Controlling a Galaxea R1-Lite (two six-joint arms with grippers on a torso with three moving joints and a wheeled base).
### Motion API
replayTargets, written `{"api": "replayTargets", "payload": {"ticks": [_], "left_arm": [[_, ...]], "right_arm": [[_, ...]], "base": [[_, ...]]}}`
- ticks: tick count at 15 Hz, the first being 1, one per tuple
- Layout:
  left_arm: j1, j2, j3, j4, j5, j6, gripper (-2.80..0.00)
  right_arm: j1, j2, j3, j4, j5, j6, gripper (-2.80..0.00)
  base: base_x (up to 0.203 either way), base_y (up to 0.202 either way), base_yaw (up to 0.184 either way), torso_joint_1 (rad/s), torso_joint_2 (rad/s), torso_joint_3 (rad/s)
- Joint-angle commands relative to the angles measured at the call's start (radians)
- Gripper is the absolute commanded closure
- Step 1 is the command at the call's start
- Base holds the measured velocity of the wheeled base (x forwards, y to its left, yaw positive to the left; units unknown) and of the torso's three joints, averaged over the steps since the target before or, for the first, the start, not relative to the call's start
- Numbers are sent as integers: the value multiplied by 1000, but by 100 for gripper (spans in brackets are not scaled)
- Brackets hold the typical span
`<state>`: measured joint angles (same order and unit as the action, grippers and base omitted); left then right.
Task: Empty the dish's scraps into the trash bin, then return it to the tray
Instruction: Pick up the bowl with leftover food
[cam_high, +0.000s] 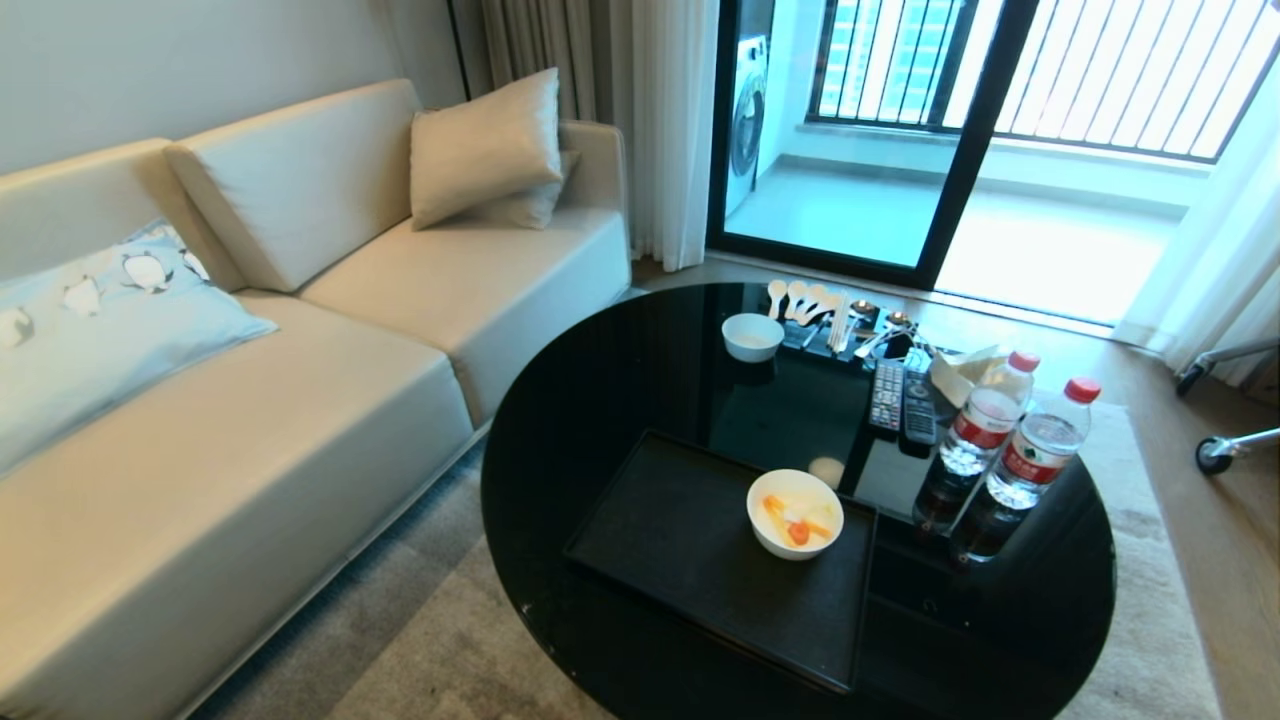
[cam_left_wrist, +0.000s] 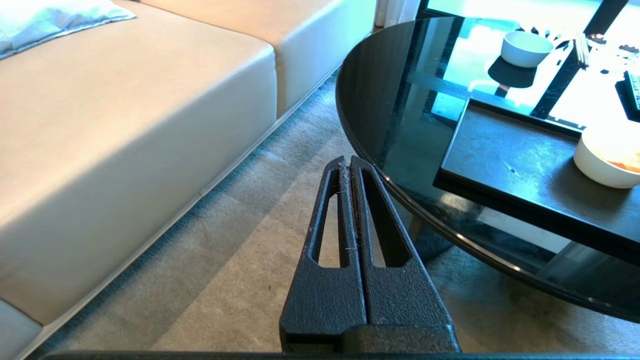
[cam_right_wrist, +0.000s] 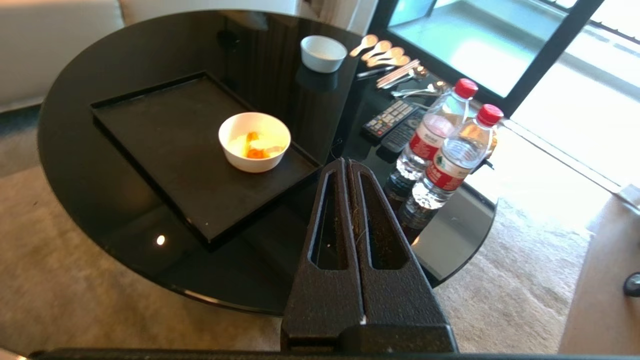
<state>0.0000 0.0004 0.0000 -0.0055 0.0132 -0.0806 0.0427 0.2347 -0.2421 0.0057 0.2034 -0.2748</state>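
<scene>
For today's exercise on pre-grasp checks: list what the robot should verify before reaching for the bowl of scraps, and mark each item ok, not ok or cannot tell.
1. Dish upright on the tray: ok.
2. Scraps still inside the dish: ok.
3. Right gripper opened for the grasp: not ok, fingers shut.
4. Left gripper out of the way, beside the table over the carpet: ok.
5. Water bottles clear of the dish: ok, they stand off the tray.
6. Trash bin located: cannot tell, it is in no view.
</scene>
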Motion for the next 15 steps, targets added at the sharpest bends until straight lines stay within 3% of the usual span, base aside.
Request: {"api": "replayTargets", "payload": {"ticks": [1,7,15], "left_arm": [[0,0,0,-1,1,-1,0],[0,0,0,-1,1,-1,0],[0,0,0,-1,1,-1,0]], "right_arm": [[45,214,-72,-1,2,-18,0],[112,527,-191,-2,4,-53,0],[188,754,-206,-47,5,-64,0]], "base": [[0,0,0,0,0,0],[0,0,0,0,0,0],[0,0,0,0,0,0]]}}
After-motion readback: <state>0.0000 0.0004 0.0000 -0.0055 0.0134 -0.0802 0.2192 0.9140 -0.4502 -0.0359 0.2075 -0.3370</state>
